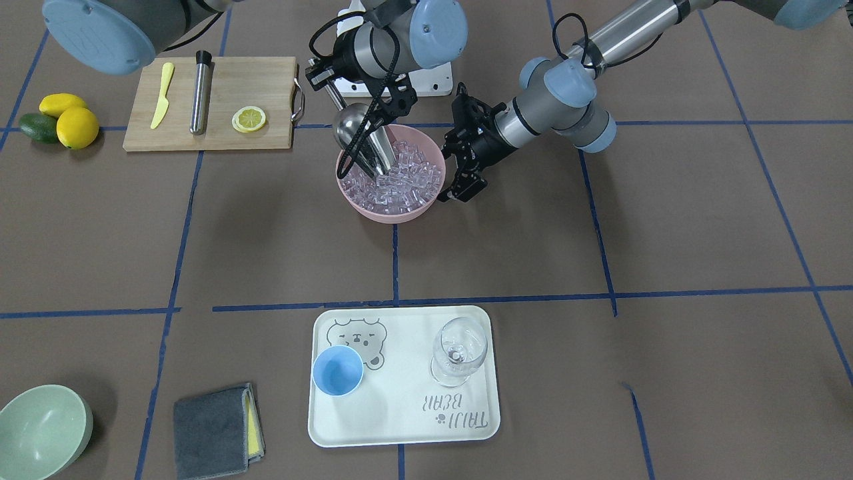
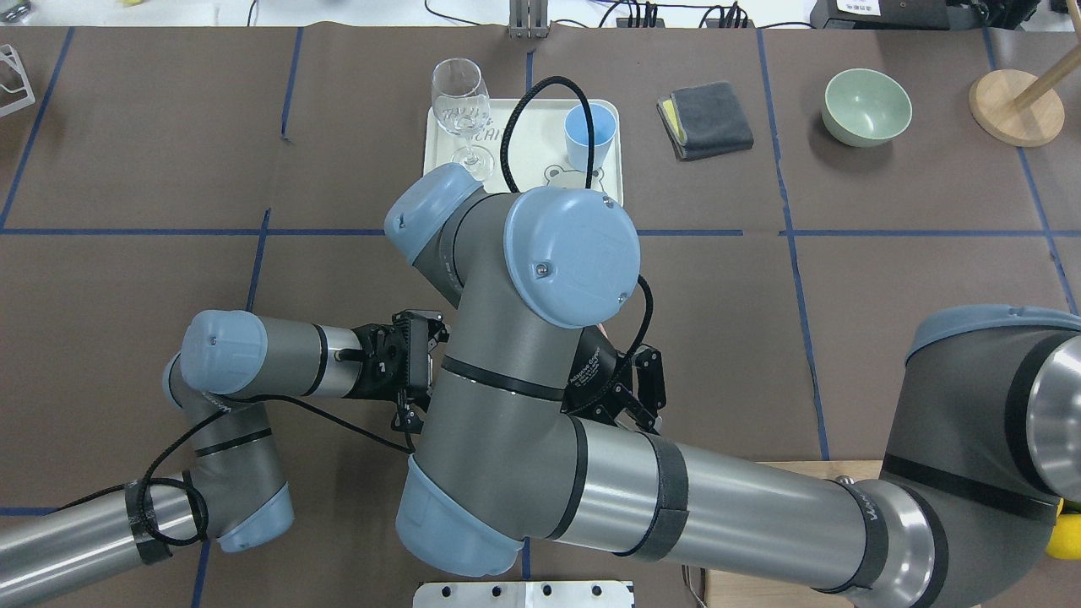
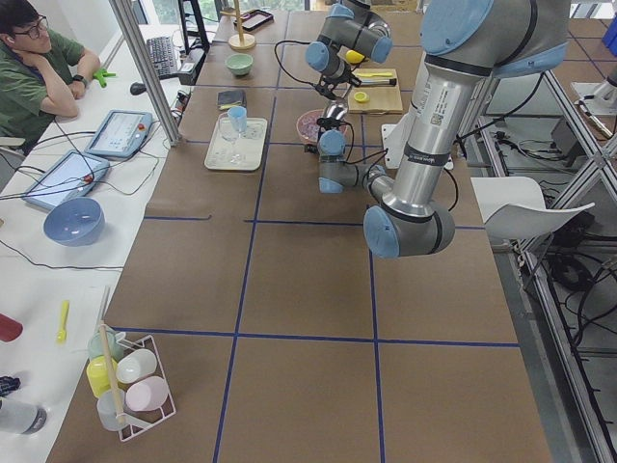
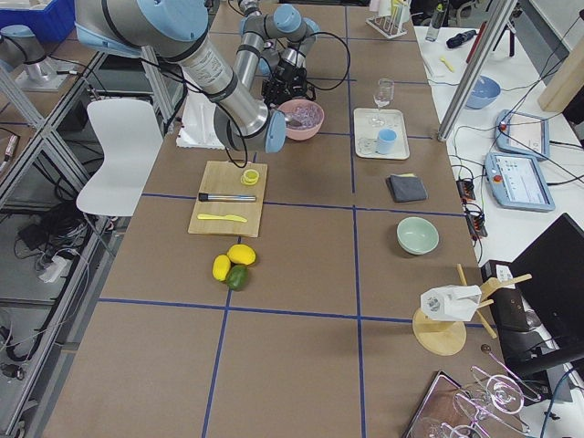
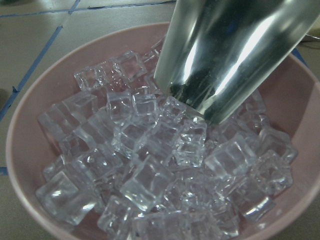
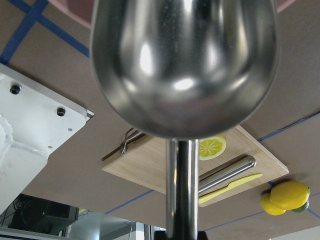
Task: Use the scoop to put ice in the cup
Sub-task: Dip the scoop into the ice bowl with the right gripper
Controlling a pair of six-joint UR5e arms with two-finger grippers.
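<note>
The steel scoop (image 1: 363, 137) is tilted with its pan's front edge dipped into the clear ice cubes (image 1: 406, 180) in a pink bowl (image 1: 393, 215). My right gripper (image 1: 318, 75) is shut on the scoop's handle, above the bowl's back edge. The left wrist view shows the scoop's pan (image 5: 230, 55) resting among the ice (image 5: 150, 175). The right wrist view shows the pan's underside (image 6: 185, 65). My left gripper (image 1: 448, 163) is open beside the bowl's rim. The light-blue cup (image 1: 338, 371) stands empty on a white tray (image 1: 400, 427), far from both grippers.
A clear stemmed glass (image 1: 458, 350) stands on the tray beside the cup. A wooden board (image 1: 213, 103) carries a yellow knife, a steel cylinder and a lemon slice. Lemons and an avocado (image 1: 63, 120), a pale-green bowl (image 1: 40, 433) and a grey cloth (image 1: 216, 430) lie further off.
</note>
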